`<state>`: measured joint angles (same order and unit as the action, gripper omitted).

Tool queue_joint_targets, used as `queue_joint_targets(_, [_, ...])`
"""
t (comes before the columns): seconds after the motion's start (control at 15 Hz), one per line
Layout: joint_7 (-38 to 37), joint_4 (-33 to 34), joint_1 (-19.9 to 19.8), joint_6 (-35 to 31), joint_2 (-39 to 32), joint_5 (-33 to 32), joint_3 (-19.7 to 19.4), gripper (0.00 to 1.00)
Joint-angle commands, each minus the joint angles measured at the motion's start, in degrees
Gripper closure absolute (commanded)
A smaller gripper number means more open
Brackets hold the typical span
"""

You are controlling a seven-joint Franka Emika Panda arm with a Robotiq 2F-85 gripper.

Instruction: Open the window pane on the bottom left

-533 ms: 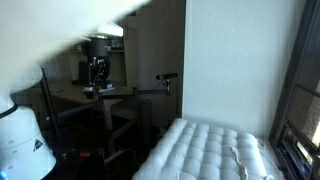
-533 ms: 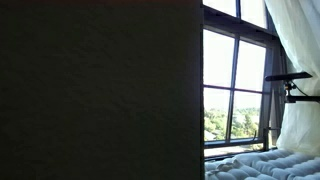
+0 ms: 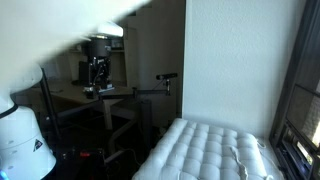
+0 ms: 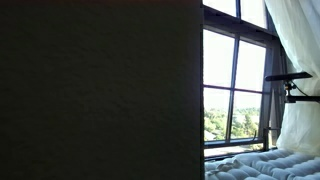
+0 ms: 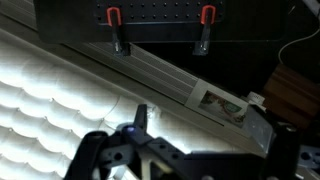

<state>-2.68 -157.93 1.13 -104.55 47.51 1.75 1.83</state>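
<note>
The window pane [image 3: 297, 146] sits low in the window at the far edge of an exterior view. It is a small dark-framed rectangle just beyond the foot of the quilted white bed [image 3: 205, 150]. In an exterior view from inside the room, the tall panes of the window [image 4: 235, 95] show trees outside, with a white curtain [image 4: 295, 40] hanging beside them. The small pane cannot be picked out there.

In the wrist view the tool [image 5: 178, 138] hangs over the bed, tilted to look down and forward. Its two fingers [image 5: 268, 135] are spread as wide as they go, with nothing held and only bedding and part of a pale rail between them. Ahead of the tool the pale rail [image 5: 150, 68] runs diagonally along the edge of the bed. A small bright rectangle is set in the rail nearer the finger on the right of that view, clear of both fingers. Whether this is the pane cannot be told. Beyond the rail, two red-handled clamps [image 5: 203, 20] grip a black perforated board [image 5: 160, 15].

The arm can be made out at the left of the first exterior view.
</note>
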Motion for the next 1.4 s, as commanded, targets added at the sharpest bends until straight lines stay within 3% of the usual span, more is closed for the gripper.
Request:
queue_joint_targets(0.0, [0.04,0.09,-0.05,0.1,-0.02,0.01,0.02,0.0])
queue_joint_targets(0.27, [-2.03,0.8,-0.74,-1.55,-0.2,-1.05,1.39,0.0])
queue_joint_targets(0.67, [-10.38,4.35,-3.53,-9.84,-1.99,-4.9,5.05,0.0])
queue_joint_targets(1.33, [-25.31,19.51,-11.39,-8.55,-11.66,-18.25,11.43,0.0])
